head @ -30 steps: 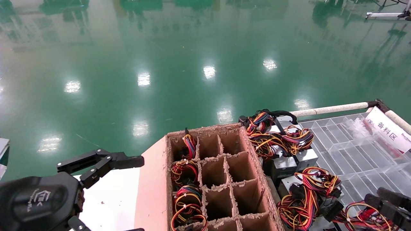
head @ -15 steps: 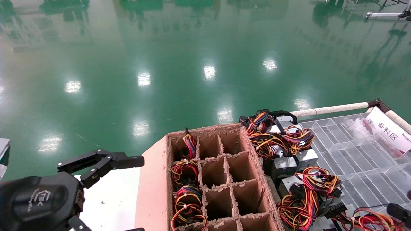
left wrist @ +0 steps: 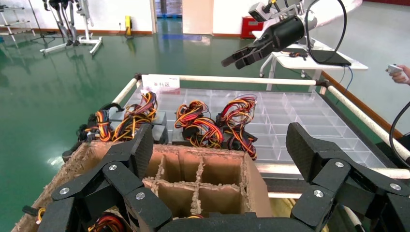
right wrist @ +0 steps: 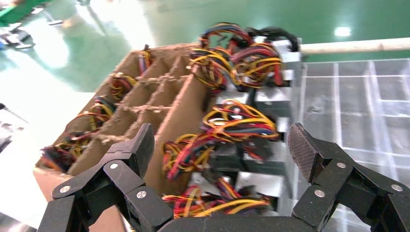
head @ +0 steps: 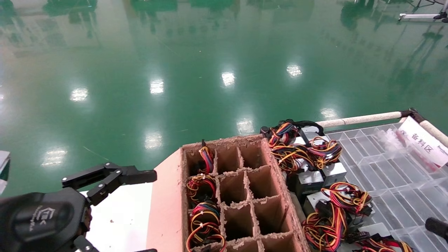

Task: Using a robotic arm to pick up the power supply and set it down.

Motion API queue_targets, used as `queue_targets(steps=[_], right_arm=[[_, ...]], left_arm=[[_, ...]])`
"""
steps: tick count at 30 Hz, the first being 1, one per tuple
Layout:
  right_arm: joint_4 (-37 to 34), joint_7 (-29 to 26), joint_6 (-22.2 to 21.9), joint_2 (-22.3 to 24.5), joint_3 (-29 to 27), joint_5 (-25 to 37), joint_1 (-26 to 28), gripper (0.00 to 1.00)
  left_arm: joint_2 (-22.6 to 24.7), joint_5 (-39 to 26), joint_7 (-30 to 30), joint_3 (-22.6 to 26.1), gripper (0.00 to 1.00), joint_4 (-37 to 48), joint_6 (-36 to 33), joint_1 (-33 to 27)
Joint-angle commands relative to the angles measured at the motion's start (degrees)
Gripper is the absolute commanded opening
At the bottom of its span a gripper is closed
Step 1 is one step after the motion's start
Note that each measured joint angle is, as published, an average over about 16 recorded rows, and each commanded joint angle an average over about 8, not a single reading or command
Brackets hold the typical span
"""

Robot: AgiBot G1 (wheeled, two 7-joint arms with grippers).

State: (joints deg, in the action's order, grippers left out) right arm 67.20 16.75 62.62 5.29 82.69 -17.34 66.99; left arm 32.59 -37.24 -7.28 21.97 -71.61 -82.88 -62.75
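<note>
Several power supplies, grey metal boxes with red, yellow and black wire bundles, lie on the clear tray [head: 395, 168] right of the cardboard box. One group [head: 308, 150] is farther back, another [head: 336, 199] nearer. My right gripper [right wrist: 222, 145] hangs open above the near power supply [right wrist: 241, 125], holding nothing. In the head view only a black tip of the right gripper [head: 437, 227] shows at the right edge. My left gripper [head: 152, 213] is parked open over the white table; the left gripper [left wrist: 220, 145] faces the box.
The cardboard box [head: 241, 196] has divider cells; its left column holds wire bundles [head: 201, 217]. A white padded rail [head: 360, 119] and a white sign [head: 423, 143] border the tray. The white table [head: 119, 217] lies left of the box, with green floor beyond.
My right gripper has drawn back toward the lower right edge of the head view. The nearest wire bundle has slid lower in that corner. The left arm has not moved.
</note>
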Motion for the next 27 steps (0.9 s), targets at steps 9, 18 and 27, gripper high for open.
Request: queue_targets(steps=[9,18,27], right_arm=[[0.88,-3.65,3.63,-5.69,-9.51,8.41,-0.65,1.00],[1.87,-7.95,7.14,-11.93,-19.81,17.56,-1.51,1.00],[2.86,-12.25,10.65,-18.18,-30.13,26.73,-2.37,1.00]], left_arm=[[0.00,0.01,0.00,0.00,1.00,0.01,0.00,0.00],[0.00,0.01,0.00,0.00,1.00,0.01,0.00,0.00],[0.00,0.01,0.00,0.00,1.00,0.01,0.00,0.00]])
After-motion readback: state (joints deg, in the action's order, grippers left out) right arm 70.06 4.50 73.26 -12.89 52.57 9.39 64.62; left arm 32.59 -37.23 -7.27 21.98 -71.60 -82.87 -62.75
